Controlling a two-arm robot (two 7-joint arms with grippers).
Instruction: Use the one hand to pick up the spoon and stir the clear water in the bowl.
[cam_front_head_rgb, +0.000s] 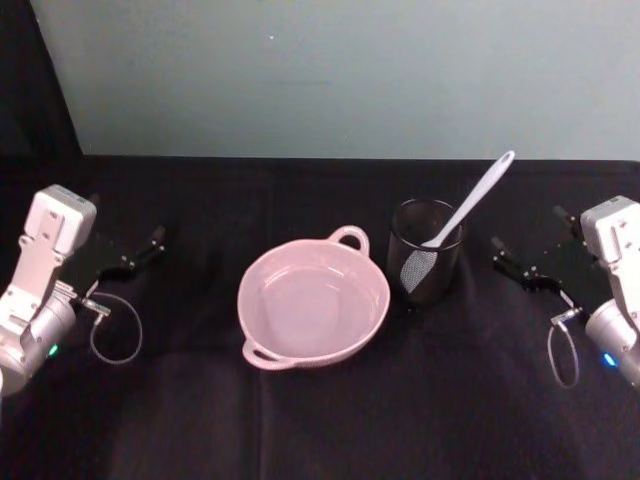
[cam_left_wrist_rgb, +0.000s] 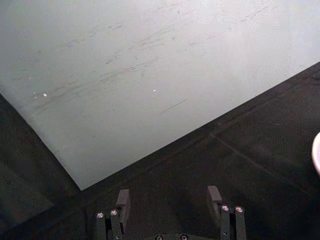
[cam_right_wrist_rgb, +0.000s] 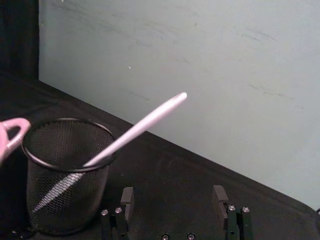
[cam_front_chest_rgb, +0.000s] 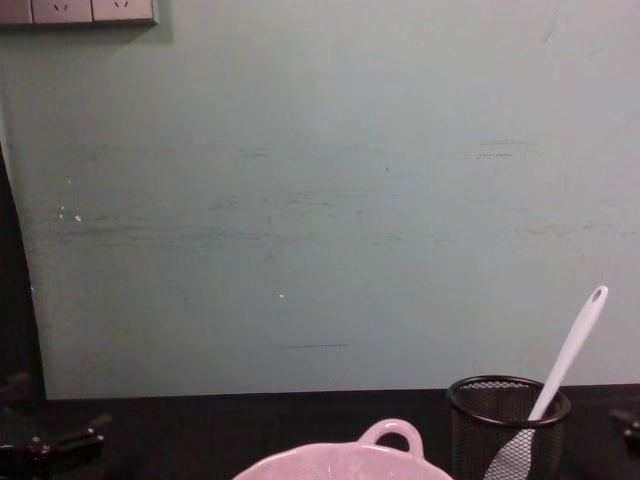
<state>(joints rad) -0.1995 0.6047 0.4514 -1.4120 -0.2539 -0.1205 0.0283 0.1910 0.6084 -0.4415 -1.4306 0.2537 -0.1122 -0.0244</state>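
The pale pink bowl (cam_front_head_rgb: 380, 292) sits mid-table holding clear water; its loop handle (cam_front_chest_rgb: 392, 436) points toward the wall. Just right of it stands a black mesh cup (cam_front_head_rgb: 427, 255). The white spoon (cam_front_head_rgb: 470, 205) leans in that cup, handle up and to the right, its blade showing through the mesh. In the right wrist view the spoon (cam_right_wrist_rgb: 142, 126) slants out of the cup (cam_right_wrist_rgb: 65, 180). My right gripper (cam_front_head_rgb: 527, 232) (cam_right_wrist_rgb: 173, 197) hovers open, right of the cup and apart from it. My left gripper (cam_front_head_rgb: 128, 225) (cam_left_wrist_rgb: 169, 200) rests open at the far left, holding nothing.
Black cloth covers the table (cam_front_head_rgb: 320, 420), and a pale green wall (cam_front_chest_rgb: 320, 200) rises behind it. A cable loop hangs by each wrist (cam_front_head_rgb: 115, 330) (cam_front_head_rgb: 563, 355). Wall sockets (cam_front_chest_rgb: 90, 10) sit high at the left.
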